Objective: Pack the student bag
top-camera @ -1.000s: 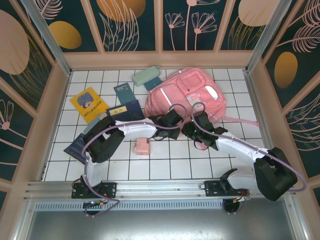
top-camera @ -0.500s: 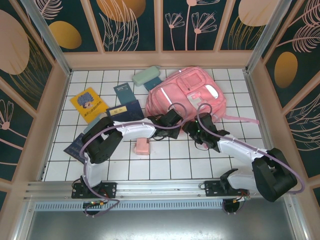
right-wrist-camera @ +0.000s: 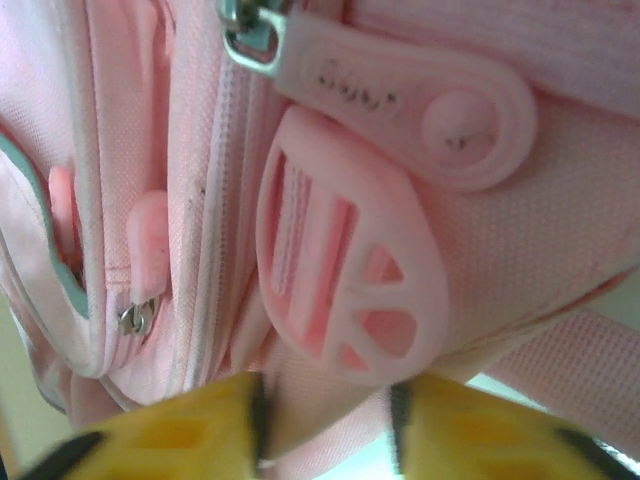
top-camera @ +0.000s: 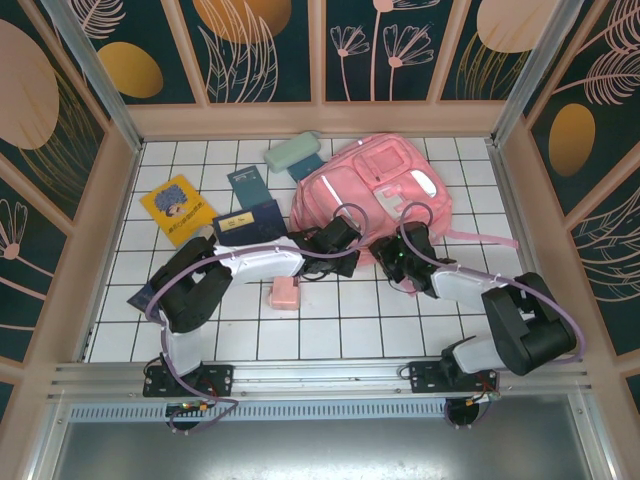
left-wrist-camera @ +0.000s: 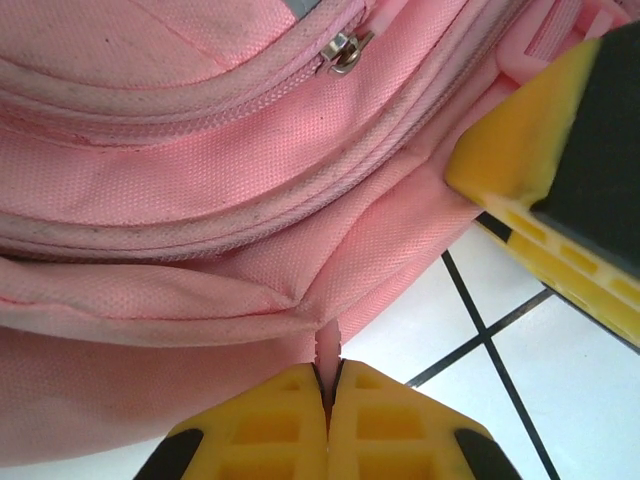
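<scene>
So, the student bag (top-camera: pixel 375 190) is laid flat toward the back right of the white tiled table (top-camera: pixel 330 320), and its near edge is covered by both arms in the top view. The left gripper (left-wrist-camera: pixel 326 395) is pressed together on a thin fold of pink fabric right at the bag's edge, with a metal zipper pull (left-wrist-camera: pixel 345 52) seen further up. The right gripper (right-wrist-camera: pixel 325 430) is closing around a bunched bit of the bag just below a pink plastic buckle (right-wrist-camera: pixel 350 285) and a rubbery pink zipper tab (right-wrist-camera: pixel 400 100); the gap between its fingers is filled with fabric. Off to the left, a yellow book (top-camera: pixel 178 208), a teal notebook (top-camera: pixel 246 185), a dark blue book (top-camera: pixel 252 220) and a pale green case (top-camera: pixel 290 152) are spread out, the case lying close to the bag's far corner. A small pink box (top-camera: pixel 284 293) is parked just beside the left arm, and another dark book (top-camera: pixel 142 296) is partly hidden under that arm.
</scene>
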You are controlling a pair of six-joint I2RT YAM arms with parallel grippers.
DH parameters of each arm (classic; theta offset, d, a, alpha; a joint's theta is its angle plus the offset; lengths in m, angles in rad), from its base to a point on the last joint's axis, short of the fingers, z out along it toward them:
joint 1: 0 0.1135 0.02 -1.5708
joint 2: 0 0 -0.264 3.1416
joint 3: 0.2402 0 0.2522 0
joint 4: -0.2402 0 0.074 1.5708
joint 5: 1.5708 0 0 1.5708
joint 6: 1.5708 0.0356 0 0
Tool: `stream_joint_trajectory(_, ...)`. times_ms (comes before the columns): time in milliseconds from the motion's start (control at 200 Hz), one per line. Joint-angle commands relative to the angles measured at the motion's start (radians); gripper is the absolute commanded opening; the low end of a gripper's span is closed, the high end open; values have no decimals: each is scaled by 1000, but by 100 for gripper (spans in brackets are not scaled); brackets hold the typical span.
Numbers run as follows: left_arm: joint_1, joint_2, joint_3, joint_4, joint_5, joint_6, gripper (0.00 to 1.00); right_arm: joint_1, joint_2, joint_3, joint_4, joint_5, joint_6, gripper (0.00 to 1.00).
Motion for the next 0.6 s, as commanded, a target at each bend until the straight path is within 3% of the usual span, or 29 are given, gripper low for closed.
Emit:
stream_joint_trajectory(0,4,-36,-16,1,11,-26,0,-19,4,26,3,19,14,13)
stream_joint_trajectory(40,4,-34,-13,-8,3,-30,0,-29,-5,26,-21,31,10,0)
stream_joint_trajectory(245,36,-44,-5,-113,-128,-36,0,-97,-86,15,-120,70,-59,0)
stream_joint_trajectory(595,243,-67,22,-215,-255,12,0,-221,-126,18,-201,23,-194,0)
